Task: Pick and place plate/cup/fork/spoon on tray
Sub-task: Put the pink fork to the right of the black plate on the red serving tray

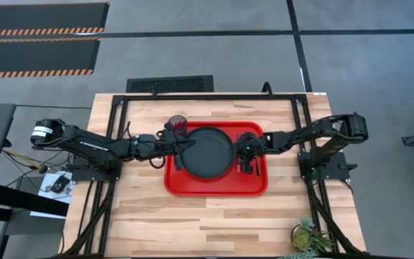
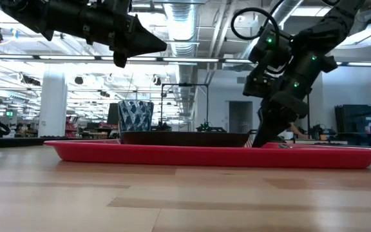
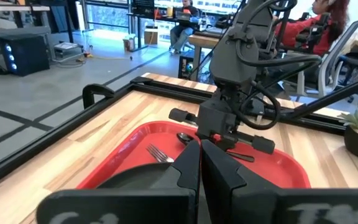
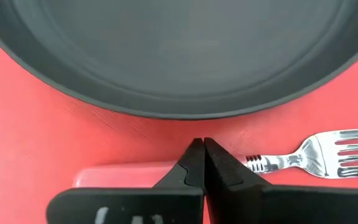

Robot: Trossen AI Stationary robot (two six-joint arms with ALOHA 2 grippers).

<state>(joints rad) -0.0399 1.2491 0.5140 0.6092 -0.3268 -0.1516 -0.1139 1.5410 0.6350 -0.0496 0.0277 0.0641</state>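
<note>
The red tray [image 1: 182,188] lies mid-table. The black plate [image 1: 208,152] sits in its middle, and the cup [image 1: 176,124] stands in its far left corner. The fork [image 4: 328,158] and the spoon [image 3: 184,137] lie flat on the tray to the right of the plate. My right gripper [image 4: 202,144] is shut and points down, with its tips low over the fork's pink handle beside the plate's rim. My left gripper [image 1: 183,146] is shut and empty, raised above the plate's left edge [image 2: 163,44]. My right gripper's shut fingertips [image 4: 194,163] stand over the fork's pink handle, close to the metal neck, coming from above. The fork lies flat on the tray. I cannot tell whether the tips touch it.
A black metal frame [image 1: 192,96] runs round the table's far part. A potted plant [image 1: 309,237] stands at the near right corner. Bare wood lies in front of the tray. People sit at desks beyond the table [image 3: 309,31].
</note>
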